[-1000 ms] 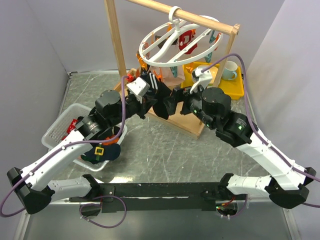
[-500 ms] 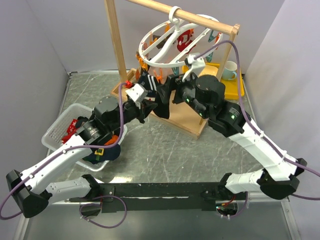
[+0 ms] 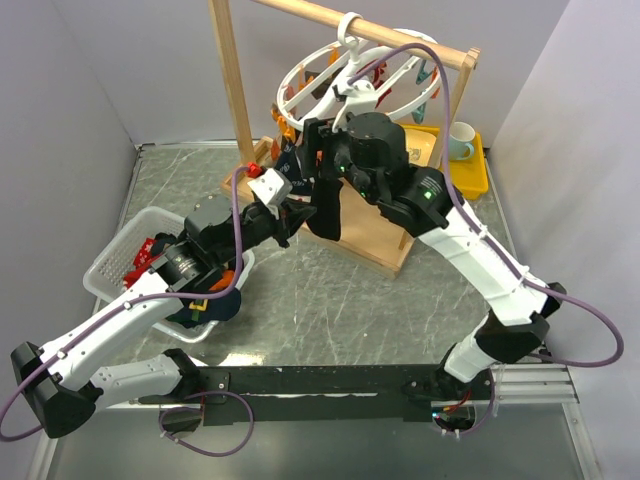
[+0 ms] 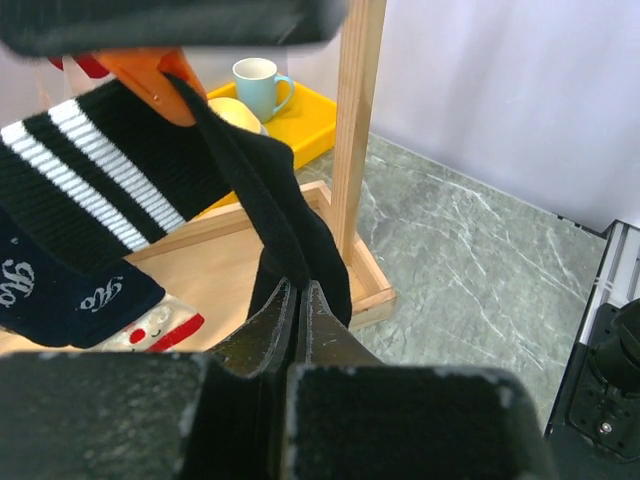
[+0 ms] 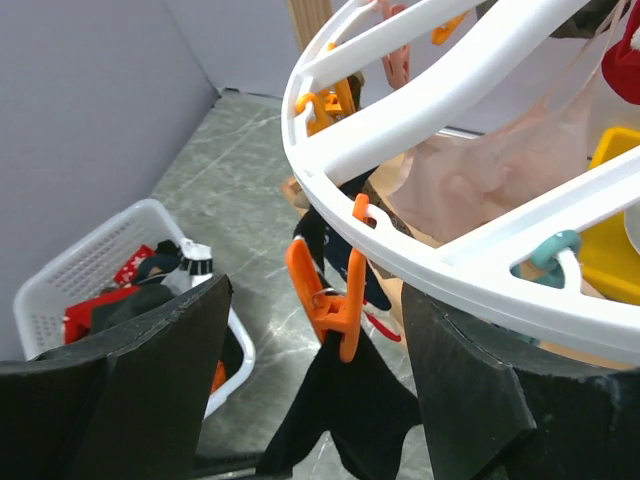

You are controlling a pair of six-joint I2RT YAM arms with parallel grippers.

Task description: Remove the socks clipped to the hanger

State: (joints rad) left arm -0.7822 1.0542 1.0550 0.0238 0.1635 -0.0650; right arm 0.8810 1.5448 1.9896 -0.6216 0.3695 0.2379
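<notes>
Right gripper (image 5: 313,295) spread, orange clip (image 5: 335,300) holding black sock (image 5: 345,410); white hanger (image 5: 440,85) above

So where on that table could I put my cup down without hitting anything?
The grey table is bare in front, between the wooden rack's base and the black rail. Also the back-left corner behind the basket. It is crowded under the hanger and around the yellow tray.

Grey marbled table top (image 3: 340,300) under the wooden rack (image 3: 228,80). Behind the rack, plain pale lilac walls (image 3: 130,70), lit softly and evenly. Right of the rack, a yellow tray (image 3: 470,178) with a pale blue mug (image 3: 461,140). Left of the rack, a white basket (image 3: 120,255).
</notes>
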